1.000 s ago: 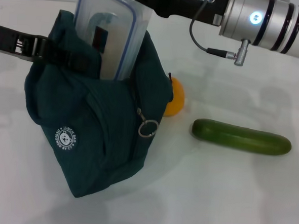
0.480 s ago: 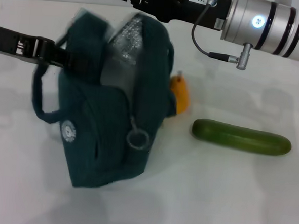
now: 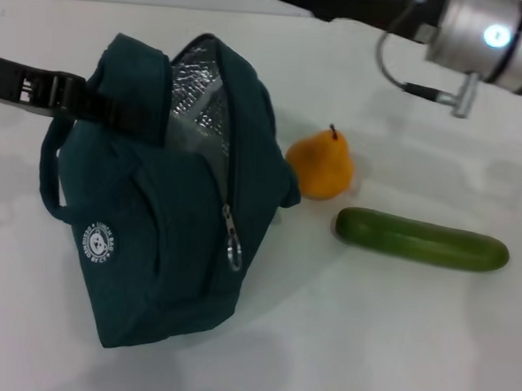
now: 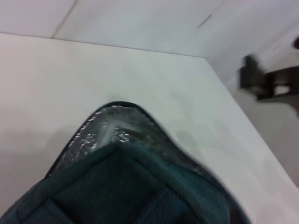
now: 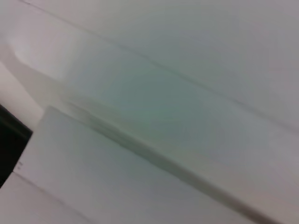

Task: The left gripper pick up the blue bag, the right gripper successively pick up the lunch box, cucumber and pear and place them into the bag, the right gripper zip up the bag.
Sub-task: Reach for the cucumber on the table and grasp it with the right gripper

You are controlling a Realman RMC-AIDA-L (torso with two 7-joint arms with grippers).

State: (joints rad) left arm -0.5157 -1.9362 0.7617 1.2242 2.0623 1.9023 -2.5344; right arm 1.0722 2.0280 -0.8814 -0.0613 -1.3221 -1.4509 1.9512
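Cucumber (image 3: 421, 240) is my guess for the step now in hand: no lunch box shows on the desk (image 3: 394, 345), and it is down inside the bag (image 3: 167, 216), showing in part against the foil lining (image 3: 196, 103) inside the open mouth. The bag stands tilted on the desk with its zipper open and the ring pull (image 3: 233, 247) hanging on its front. The left hand (image 3: 81, 98) reaches in level from the left and is clamped on the bag's top edge beside a handle, holding the mouth up. The pear (image 3: 320, 166) sits upright just beside the bag's right side, and the cucumber lies lengthwise near it, a little nearer the robot, apart from both. The right arm (image 3: 492, 41) is raised over the desk's far right edge, its wrist roughly level; its hand runs out of the head view at the top, so I cannot tell whether its fingers are apart or together. The next move calls for that arm to come down over the cucumber's middle, fingers spread across its width, clear of the pear.
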